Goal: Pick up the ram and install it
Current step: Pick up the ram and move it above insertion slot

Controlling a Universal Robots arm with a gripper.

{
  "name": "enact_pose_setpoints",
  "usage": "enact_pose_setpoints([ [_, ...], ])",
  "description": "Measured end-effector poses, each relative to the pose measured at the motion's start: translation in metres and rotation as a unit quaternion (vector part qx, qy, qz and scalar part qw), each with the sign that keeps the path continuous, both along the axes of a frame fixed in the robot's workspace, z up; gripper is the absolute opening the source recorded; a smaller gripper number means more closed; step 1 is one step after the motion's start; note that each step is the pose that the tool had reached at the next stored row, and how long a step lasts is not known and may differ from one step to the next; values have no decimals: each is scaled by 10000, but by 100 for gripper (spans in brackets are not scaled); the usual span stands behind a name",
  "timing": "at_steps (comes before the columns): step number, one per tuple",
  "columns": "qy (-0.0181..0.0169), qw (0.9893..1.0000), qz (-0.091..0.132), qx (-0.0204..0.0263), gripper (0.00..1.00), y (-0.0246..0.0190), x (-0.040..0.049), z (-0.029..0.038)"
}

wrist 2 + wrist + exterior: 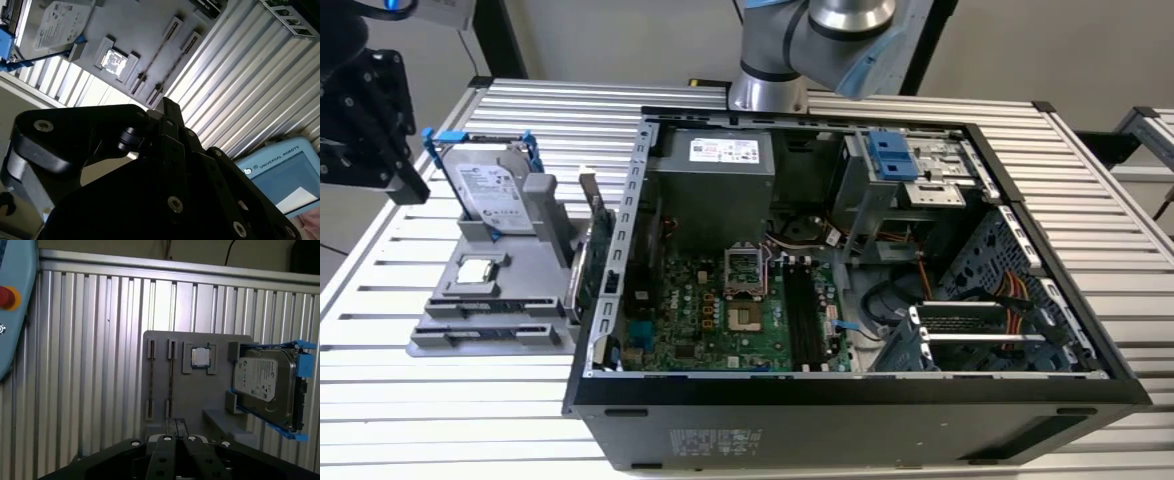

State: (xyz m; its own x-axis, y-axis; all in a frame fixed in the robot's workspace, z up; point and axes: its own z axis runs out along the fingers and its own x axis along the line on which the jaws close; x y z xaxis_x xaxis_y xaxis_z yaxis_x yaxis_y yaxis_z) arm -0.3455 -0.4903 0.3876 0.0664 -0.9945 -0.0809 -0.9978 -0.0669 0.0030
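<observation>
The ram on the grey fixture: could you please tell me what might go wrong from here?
1. The ram is thin and stands on edge; if the gripper descends slightly off line, it may knock rather than grasp it.
2. The processor chip and the hard drive sit close by on the same fixture and could be bumped.
3. The motherboard slots lie deep in the case, near cables, so insertion might snag.

We saw an open case (pixel 854 425) on the slatted worktop (pixel 440 420), its motherboard (pixel 720 325) exposed. On the exterior view's left sat a gray holder (pixel 467 342) with an upright hard drive (pixel 490 192). The black end effector (pixel 371 125) hung just beside that drive.
</observation>
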Motion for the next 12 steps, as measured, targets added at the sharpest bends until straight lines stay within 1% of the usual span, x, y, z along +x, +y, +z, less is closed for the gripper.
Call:
enact_pose_setpoints([
  [4, 0, 9996, 271, 0, 0, 12, 0, 0],
  [12, 0, 9986, 530, 0, 0, 12, 0, 0],
])
